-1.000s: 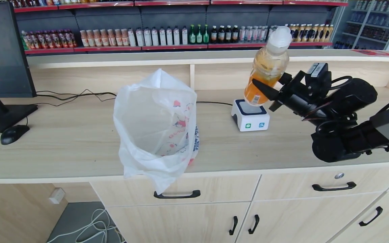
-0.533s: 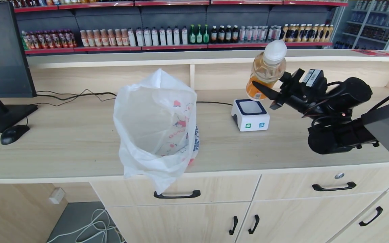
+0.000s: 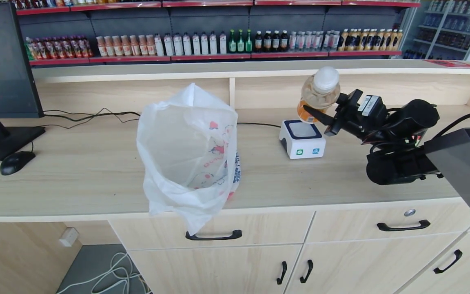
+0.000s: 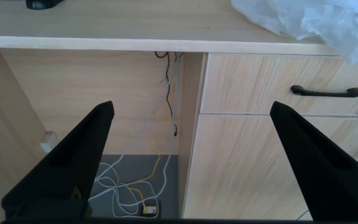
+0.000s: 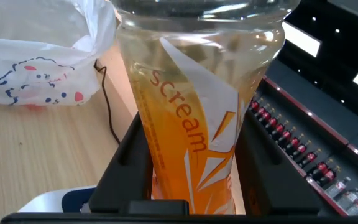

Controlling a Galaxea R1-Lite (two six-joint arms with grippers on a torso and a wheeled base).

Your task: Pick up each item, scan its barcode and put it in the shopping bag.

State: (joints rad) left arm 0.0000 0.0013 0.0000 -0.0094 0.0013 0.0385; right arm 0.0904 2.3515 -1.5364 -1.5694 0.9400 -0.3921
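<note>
This is a shop, seen at its checkout counter (image 3: 96, 175). Long shelves (image 3: 218, 43) of bottled drinks line the wall well behind the right gripper (image 3: 315, 107), which grips a bottle (image 3: 320, 92). More racks (image 3: 455, 28) stand off to its right. Just below the gripper sits a barcode scanner (image 3: 301, 139). To its left are a shopping bag (image 3: 186, 151), then a monitor (image 3: 2, 61) and mouse (image 3: 14, 162).

Clear glossy plastic bottle (image 3: 314, 98), thin translucent plastic bag (image 3: 186, 151) (crinkled), matt pale wood-grain counter (image 3: 76, 171).
</note>
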